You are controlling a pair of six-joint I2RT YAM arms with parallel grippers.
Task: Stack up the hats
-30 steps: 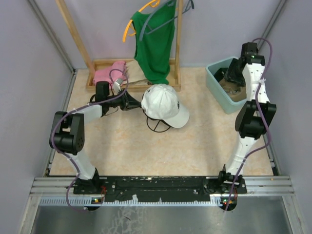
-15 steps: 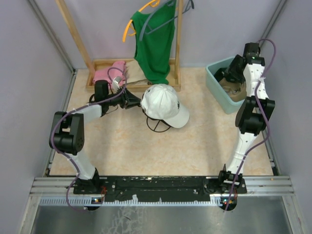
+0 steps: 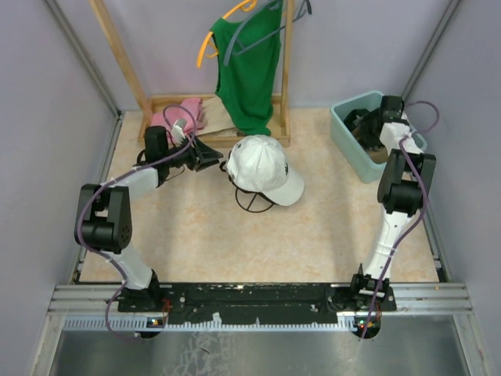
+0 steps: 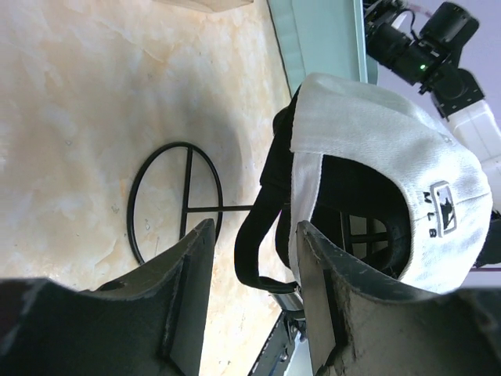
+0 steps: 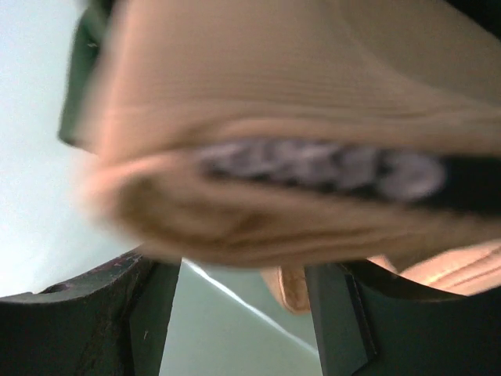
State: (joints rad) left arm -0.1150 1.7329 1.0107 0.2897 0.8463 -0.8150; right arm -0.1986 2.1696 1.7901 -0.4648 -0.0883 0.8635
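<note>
A white hat (image 3: pixel 262 167) sits on a black wire stand (image 3: pixel 252 202) mid-table. In the left wrist view the white hat (image 4: pixel 391 133) covers a black hat, whose strap (image 4: pixel 252 235) hangs below it. My left gripper (image 3: pixel 213 157) hovers just left of the white hat, open, with nothing between its fingers (image 4: pixel 196 266). A tan hat (image 3: pixel 377 147) lies in the teal bin (image 3: pixel 343 145). My right gripper (image 3: pixel 365 124) is down inside that bin. In the right wrist view the blurred tan hat (image 5: pixel 297 117) fills the frame just past my open right gripper (image 5: pixel 243 290).
A wooden rack (image 3: pixel 211 102) at the back carries a green shirt (image 3: pixel 249 70) on an orange hanger. A pink cloth (image 3: pixel 176 117) lies on the rack's base, close behind my left arm. The stand's ring base (image 4: pixel 176 200) rests on the beige tabletop.
My left gripper has opened and pulled back to the left, away from the white hat. My right gripper has moved further into the bin, toward the tan hat.
</note>
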